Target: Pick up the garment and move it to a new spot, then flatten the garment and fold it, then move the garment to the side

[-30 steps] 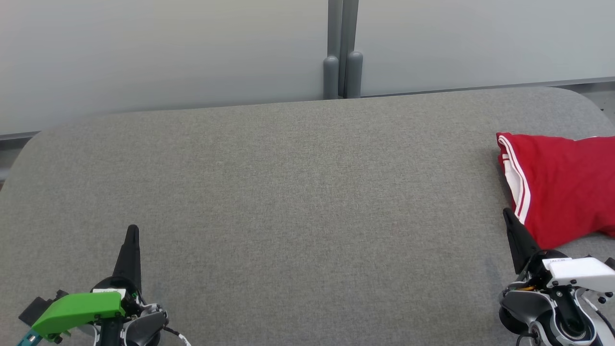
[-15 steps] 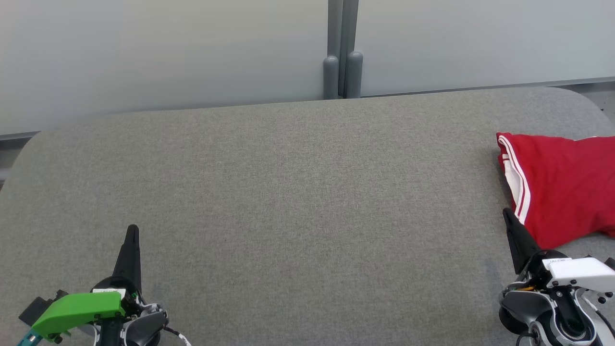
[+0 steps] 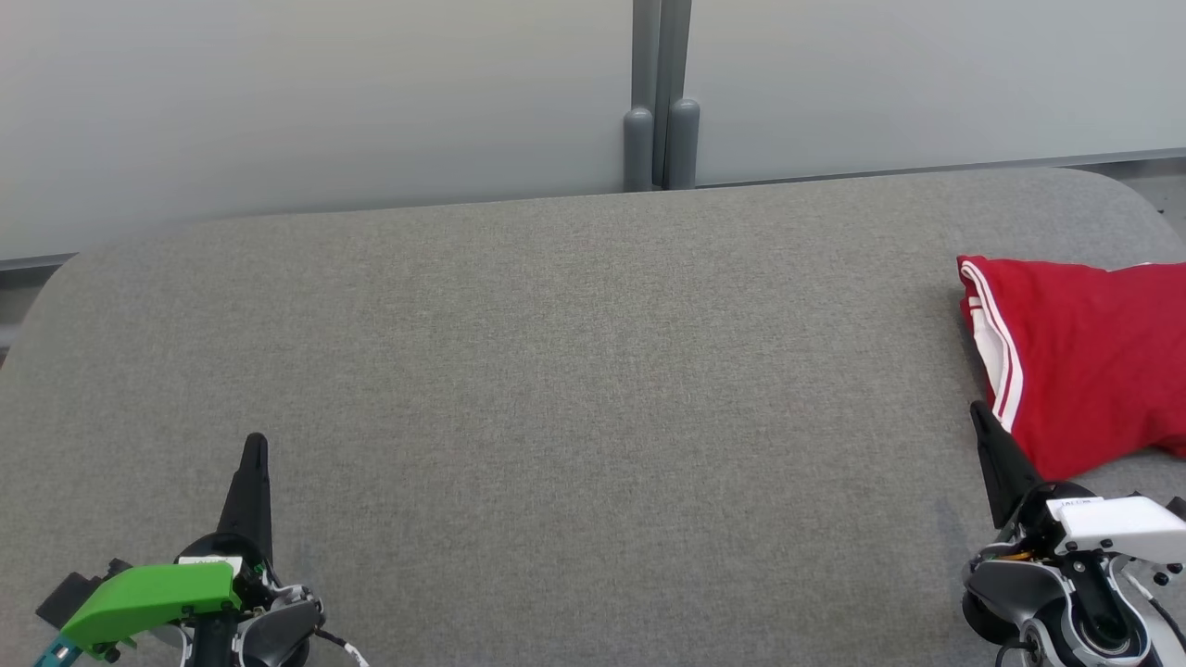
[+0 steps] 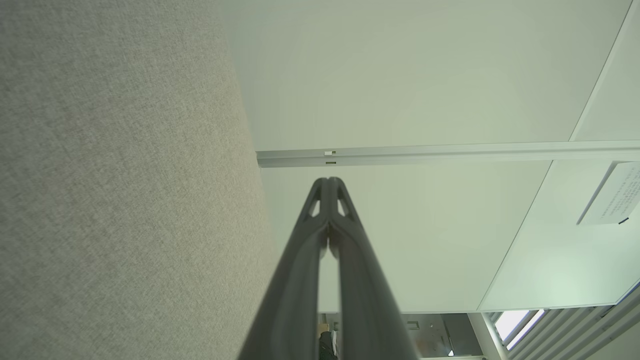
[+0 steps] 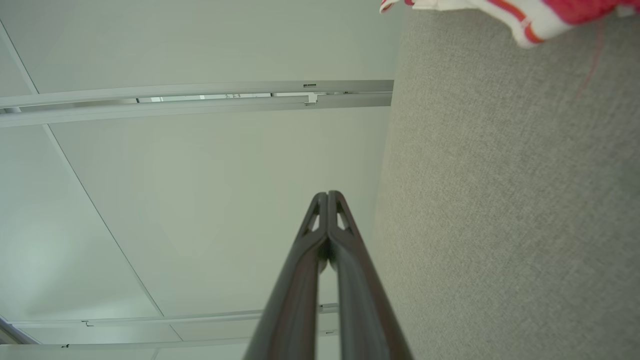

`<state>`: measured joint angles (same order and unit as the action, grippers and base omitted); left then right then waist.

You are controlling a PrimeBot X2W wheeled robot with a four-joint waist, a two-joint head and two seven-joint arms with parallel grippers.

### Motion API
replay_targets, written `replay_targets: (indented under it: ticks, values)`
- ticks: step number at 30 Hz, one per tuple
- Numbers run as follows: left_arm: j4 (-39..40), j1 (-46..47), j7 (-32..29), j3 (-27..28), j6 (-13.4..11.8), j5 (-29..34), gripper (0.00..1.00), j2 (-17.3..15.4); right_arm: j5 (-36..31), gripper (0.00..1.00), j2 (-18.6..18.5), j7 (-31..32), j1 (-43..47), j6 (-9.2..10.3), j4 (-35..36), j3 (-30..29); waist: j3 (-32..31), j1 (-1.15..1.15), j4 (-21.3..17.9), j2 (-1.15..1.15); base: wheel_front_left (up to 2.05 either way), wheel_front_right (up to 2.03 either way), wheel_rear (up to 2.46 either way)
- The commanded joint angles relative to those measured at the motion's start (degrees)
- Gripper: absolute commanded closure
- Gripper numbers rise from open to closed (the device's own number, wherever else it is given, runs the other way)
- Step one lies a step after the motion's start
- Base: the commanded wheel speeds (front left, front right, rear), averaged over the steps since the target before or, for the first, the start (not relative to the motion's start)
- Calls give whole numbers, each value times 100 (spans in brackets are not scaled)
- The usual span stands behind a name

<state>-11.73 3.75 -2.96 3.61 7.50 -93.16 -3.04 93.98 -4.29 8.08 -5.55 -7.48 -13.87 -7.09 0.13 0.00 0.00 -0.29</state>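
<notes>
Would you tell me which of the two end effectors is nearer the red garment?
The right end effector, white-housed, its tip beside the red garment; the green-covered left end effector sits far across the grey surface.

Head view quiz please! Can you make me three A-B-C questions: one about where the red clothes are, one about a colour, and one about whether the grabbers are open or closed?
1. Where does the garment lie on the grey surface?
A. at the robot's right side
B. in the middle
C. at the robot's left side

2. What colour are the garment's stripes?
A. blue
B. white
C. yellow

3. How are the left gripper and the right gripper?
A. both wide open
B. both shut, empty
C. both shut on the garment

Answers: 1 A, it lies at the head view's right edge. 2 B, white bands run along its red edge. 3 B, each wrist view shows the fingertips touching with nothing between them.
</notes>
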Motion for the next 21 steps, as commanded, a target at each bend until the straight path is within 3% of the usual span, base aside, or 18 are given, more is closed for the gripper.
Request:
replay_targets:
  ticks: [1, 21]
  values:
    - [-13, 59, -25, 19, 26, 15, 100, 5, -43, 100, 1, 37, -56, -3, -12, -22, 0, 0, 0, 29, 0, 0, 0]
    - [-13, 60, -31, 29, 26, 28, 100, 11, -74, 100, 30, 61, -60, -3, -15, -58, 0, 0, 0, 29, 0, 0, 0]
